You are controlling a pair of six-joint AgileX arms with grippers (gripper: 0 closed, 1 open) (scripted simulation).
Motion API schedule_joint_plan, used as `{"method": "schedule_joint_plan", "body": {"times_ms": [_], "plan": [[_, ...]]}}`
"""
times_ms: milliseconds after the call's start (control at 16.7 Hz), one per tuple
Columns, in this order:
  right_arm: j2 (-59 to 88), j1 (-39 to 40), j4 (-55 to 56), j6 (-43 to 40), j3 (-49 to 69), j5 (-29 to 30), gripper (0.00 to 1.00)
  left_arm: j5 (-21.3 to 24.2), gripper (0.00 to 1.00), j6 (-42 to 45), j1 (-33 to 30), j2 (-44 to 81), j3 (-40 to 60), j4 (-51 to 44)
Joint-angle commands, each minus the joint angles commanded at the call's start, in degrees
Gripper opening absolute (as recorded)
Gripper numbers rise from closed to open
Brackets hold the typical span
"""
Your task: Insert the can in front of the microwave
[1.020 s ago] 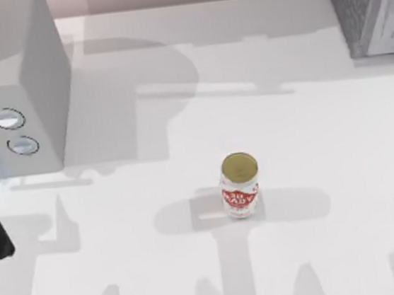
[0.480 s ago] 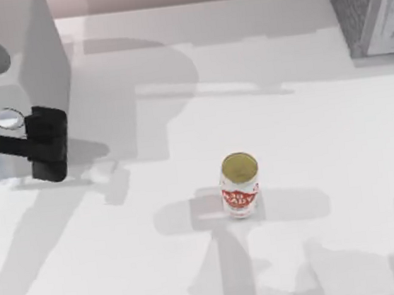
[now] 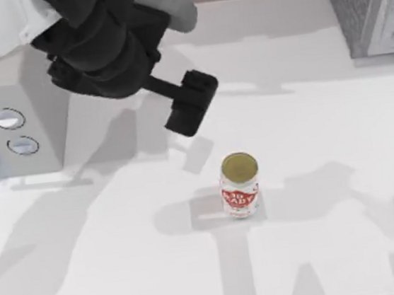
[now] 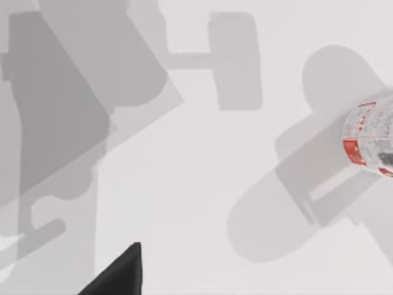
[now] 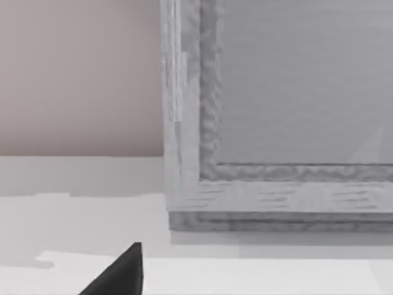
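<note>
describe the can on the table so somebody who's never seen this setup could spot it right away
Start at the microwave, the big light-grey box with two round knobs at the table's left. The can stands upright on the open white table to its right, near the middle. It is far smaller than either grey box, with a white label, red lettering and a dull gold top.

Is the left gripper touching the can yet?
Apart. In the top view the left gripper hangs up-left of the can, with bare table between them; the can stands upright, alone.
</note>
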Motion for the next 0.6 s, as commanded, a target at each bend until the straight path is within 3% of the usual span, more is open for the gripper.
{"method": "schedule_joint_plan", "body": {"times_ms": [300, 600], "plan": [[0.00, 0.00, 0.00, 0.00, 0.00, 0.00, 1.00, 0.02, 1.00, 0.02, -7.47, 21.24, 19.58, -12.81], [0.00, 0.00, 0.00, 0.00, 0.00, 0.00, 1.00, 0.07, 1.00, -0.04, -11.06, 31.58, 29.08, -19.08]]}}
